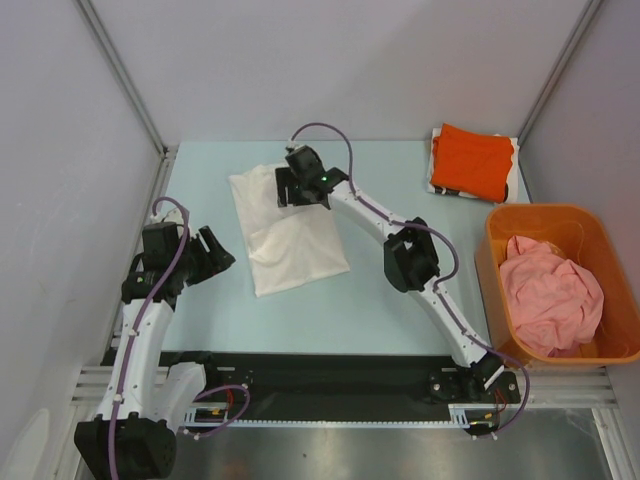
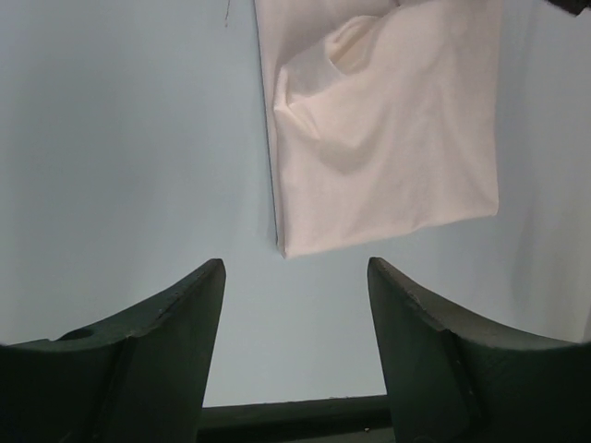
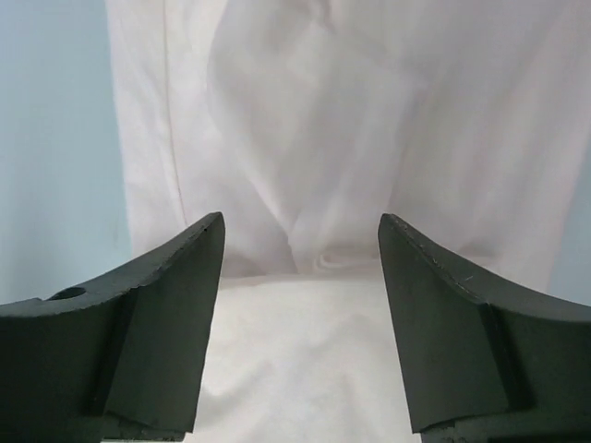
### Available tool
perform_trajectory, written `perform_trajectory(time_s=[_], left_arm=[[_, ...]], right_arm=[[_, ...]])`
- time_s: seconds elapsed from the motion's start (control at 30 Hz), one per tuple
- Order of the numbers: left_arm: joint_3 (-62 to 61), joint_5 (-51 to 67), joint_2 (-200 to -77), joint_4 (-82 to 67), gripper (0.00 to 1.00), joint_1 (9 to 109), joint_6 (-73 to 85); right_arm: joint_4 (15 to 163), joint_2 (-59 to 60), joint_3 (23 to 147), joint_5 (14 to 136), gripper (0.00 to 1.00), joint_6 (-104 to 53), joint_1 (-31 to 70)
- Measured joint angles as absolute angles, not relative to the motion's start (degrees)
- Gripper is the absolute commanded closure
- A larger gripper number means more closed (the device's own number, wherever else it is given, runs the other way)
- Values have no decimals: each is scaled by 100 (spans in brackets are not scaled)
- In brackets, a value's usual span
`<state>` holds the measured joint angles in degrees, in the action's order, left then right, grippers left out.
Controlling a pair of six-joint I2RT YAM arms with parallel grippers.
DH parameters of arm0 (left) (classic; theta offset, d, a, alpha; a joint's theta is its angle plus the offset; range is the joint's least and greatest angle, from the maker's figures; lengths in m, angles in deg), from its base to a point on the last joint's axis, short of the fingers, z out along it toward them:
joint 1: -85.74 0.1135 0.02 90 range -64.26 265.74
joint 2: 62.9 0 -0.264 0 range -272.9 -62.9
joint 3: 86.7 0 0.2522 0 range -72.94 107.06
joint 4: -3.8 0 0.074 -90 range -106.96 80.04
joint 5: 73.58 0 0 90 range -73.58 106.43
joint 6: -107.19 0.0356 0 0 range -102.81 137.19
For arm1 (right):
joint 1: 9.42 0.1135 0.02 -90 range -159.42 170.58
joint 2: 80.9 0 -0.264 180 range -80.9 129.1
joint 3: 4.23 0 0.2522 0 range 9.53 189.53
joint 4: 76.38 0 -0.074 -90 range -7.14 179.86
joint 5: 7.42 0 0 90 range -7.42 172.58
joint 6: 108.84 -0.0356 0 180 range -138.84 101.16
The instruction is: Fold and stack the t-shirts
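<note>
A white t-shirt (image 1: 290, 235) lies folded into a long rectangle on the pale table, left of centre. My right gripper (image 1: 290, 190) hangs over its far end, open, with only cloth (image 3: 305, 351) showing below the jaws (image 3: 301, 221) and nothing between them. My left gripper (image 1: 215, 250) is open over bare table, left of the shirt's near corner (image 2: 388, 138), apart from it (image 2: 295, 265). An orange t-shirt (image 1: 472, 160) lies folded at the back right on top of a white cloth. A pink t-shirt (image 1: 548, 295) sits crumpled in the basket.
The rigid orange plastic basket (image 1: 545, 212) stands at the right edge of the table. Grey walls with metal posts close in the back and both sides. The right arm (image 1: 410, 255) stretches diagonally across the table's middle.
</note>
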<state>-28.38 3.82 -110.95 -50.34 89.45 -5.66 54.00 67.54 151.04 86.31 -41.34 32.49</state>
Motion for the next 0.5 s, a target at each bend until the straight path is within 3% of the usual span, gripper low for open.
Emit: perform_trajectory(time_s=[0.17, 0.5], left_arm=[[-2838, 431, -11128, -5036, 31, 8940, -566], [-2838, 474, -11189, -5036, 29, 8921, -568]], right_arm=[[6167, 6168, 14529, 8354, 24, -4584, 2777], [6876, 3099, 10632, 8362, 19, -4606, 2784]])
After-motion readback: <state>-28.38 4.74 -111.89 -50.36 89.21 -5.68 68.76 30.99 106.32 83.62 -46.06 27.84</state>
